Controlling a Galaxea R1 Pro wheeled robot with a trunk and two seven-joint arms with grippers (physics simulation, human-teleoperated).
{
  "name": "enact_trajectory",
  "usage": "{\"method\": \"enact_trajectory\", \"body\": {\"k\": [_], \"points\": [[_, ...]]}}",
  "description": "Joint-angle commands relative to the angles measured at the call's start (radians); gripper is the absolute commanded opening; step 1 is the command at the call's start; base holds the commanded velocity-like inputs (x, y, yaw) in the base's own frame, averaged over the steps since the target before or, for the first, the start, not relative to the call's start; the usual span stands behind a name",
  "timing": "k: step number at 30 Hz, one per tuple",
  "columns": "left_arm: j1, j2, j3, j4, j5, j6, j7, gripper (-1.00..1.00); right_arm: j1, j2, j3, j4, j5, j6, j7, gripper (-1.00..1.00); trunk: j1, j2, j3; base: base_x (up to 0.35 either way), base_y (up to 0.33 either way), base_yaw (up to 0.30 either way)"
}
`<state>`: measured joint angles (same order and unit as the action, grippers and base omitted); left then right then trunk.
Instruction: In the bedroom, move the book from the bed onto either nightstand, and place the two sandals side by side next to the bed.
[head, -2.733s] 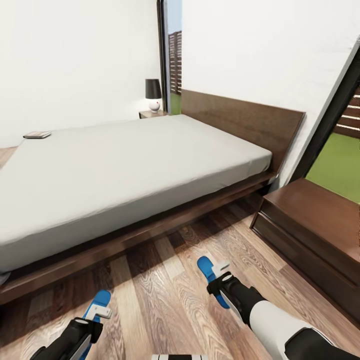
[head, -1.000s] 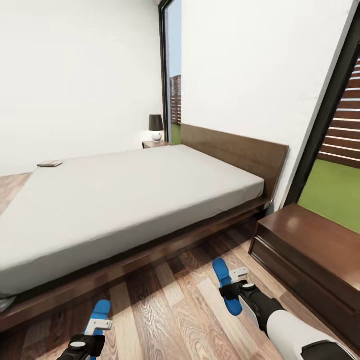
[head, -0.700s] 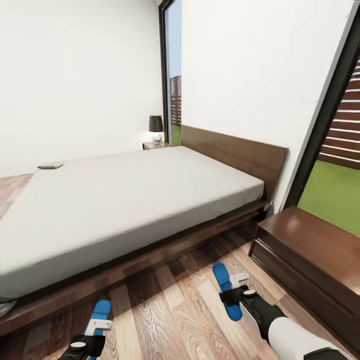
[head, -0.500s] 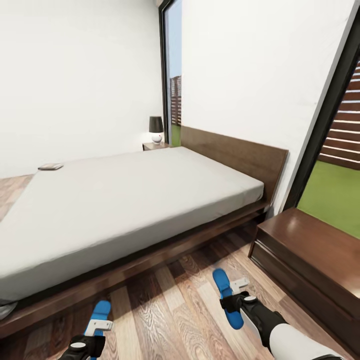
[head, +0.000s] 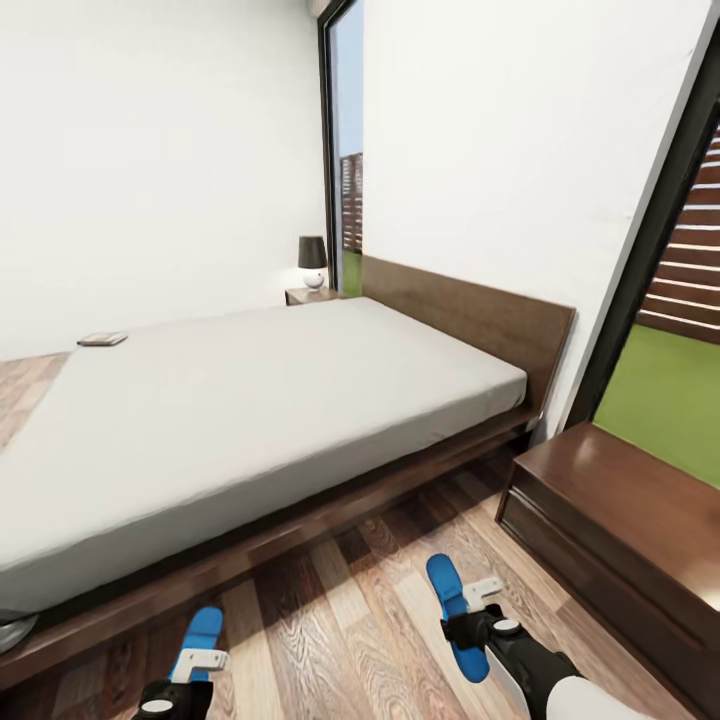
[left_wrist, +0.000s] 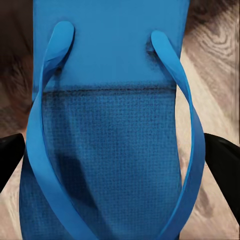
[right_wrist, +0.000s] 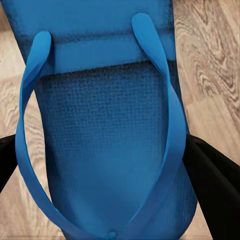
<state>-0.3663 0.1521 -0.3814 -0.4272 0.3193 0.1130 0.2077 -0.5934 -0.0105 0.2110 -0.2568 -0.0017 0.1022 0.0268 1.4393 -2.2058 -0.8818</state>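
room: white-walled bedroom with a wood-plank floor (head: 330, 620), tall dark-framed windows (head: 345, 150) with slatted fence and grass outside.
bed (head: 240, 420): low, dark brown frame and headboard, plain pale grey mattress, crossing the middle of the head view.
book (head: 102, 339): small and thin, flat on the far corner of the mattress, well apart from both arms.
far nightstand (head: 312, 295): beyond the bed beside the headboard, carrying a dark-shaded lamp (head: 313, 262) with a white base.
near nightstand (head: 620, 520): dark glossy wood, at the right, just beside the bed's head end.
left end effector (head: 185, 680): low at the left, clenched around a blue sandal (head: 201, 632) pointing toward the bed.
right end effector (head: 470, 625): low at the right, gripping a second blue sandal (head: 452, 610) above the floor, between bed and near nightstand.
wrist views: straps and textured sole seen close, dark fingers at either side, floor beyond.
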Motion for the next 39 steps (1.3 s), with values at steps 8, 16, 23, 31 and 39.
{"method": "enact_trajectory", "body": {"k": [8,16,23,31,39], "points": [[0.0,-0.023,-0.009,0.011,0.005,-0.016,0.008,-1.0,0.013,-0.002,0.002,0.019,0.005,-0.012,0.002,-1.0,-0.031,0.056,0.024,0.0,0.0,0.0],[0.0,-0.026,-0.009,0.013,0.004,-0.018,0.007,-1.0,0.015,-0.002,0.002,0.023,0.003,-0.015,0.002,-1.0,-0.062,0.112,0.049,0.0,0.0,0.0],[0.0,-0.028,-0.01,0.014,0.002,-0.017,0.007,-1.0,0.03,-0.005,0.0,0.031,0.001,-0.019,0.002,-1.0,-0.088,0.161,0.071,0.0,0.0,0.0],[0.0,-0.05,-0.01,0.038,0.001,-0.018,0.008,-1.0,0.084,-0.024,-0.004,0.039,0.0,-0.048,0.001,-1.0,-0.119,0.217,0.096,0.0,0.0,0.0],[0.0,-0.06,-0.009,0.168,0.003,-0.108,0.008,-1.0,0.09,-0.041,-0.005,0.064,-0.001,-0.054,0.001,-1.0,-0.15,0.273,0.121,0.0,0.0,0.0]]}}
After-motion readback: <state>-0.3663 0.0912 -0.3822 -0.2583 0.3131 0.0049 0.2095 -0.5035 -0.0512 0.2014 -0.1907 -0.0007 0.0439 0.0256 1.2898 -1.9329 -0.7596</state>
